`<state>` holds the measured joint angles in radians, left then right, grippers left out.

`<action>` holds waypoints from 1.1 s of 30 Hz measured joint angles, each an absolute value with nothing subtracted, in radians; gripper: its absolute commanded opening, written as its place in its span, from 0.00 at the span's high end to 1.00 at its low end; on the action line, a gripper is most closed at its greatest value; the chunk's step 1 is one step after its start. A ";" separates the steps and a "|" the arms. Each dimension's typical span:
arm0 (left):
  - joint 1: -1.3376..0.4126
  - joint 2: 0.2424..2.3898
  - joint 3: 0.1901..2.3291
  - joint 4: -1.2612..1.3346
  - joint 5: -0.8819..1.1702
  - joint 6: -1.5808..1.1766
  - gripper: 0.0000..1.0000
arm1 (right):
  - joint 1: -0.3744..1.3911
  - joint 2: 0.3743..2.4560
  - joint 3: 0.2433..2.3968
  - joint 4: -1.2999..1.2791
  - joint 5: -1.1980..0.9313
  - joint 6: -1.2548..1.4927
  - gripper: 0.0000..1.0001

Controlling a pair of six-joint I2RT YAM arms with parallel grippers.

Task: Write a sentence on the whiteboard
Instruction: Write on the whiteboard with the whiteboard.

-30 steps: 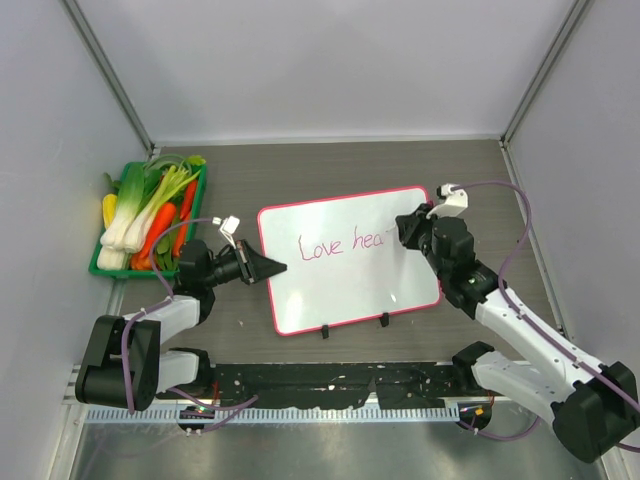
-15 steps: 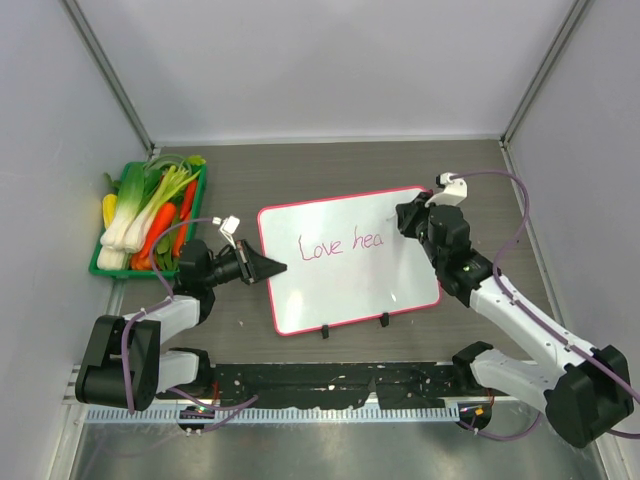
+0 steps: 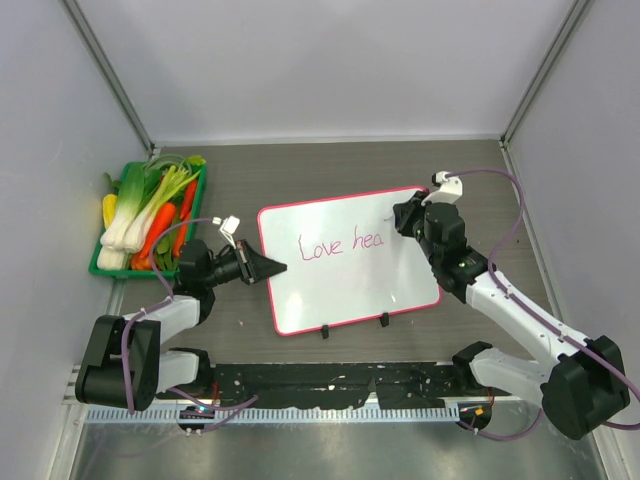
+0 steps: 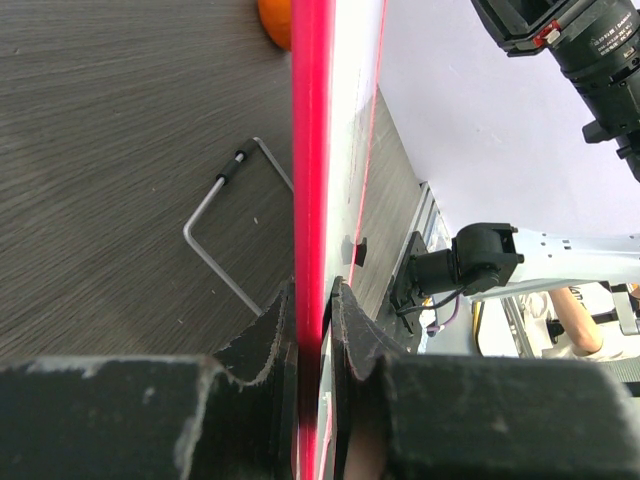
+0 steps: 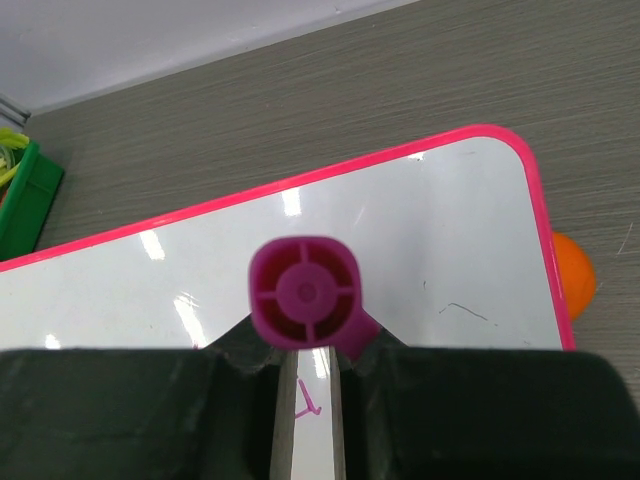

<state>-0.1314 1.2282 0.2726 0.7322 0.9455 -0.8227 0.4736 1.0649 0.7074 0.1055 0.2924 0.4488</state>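
Note:
The whiteboard [image 3: 345, 275], white with a pink-red frame, stands tilted on the table with "Love hea" written on it in pink. My left gripper [image 3: 268, 268] is shut on its left edge. The left wrist view shows the red frame edge [image 4: 312, 150] pinched between the black fingers of that gripper [image 4: 312, 300]. My right gripper [image 3: 402, 222] is over the board's far right part, past the last letter. It is shut on a magenta marker [image 5: 305, 290], seen end-on above the board [image 5: 450, 230]. A small pink stroke shows between the fingers.
A green tray [image 3: 97, 268] of vegetables stands at the far left. An orange ball [image 5: 578, 272] lies by the board's right edge. A bent metal wire [image 4: 225, 230] props up the board from behind. Grey walls close in both sides and the back.
My right gripper has moved with the marker slightly toward the board's top edge. The left gripper and the board have not moved.

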 measured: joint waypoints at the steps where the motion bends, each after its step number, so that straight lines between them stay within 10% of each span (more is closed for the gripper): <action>1: -0.131 1.228 0.273 0.732 0.945 -0.823 1.00 | 0.474 1.065 0.706 0.106 0.290 0.449 0.99; 33: -0.131 1.228 0.273 0.731 0.945 -0.823 1.00 | 0.469 0.917 0.557 0.074 0.196 0.467 0.99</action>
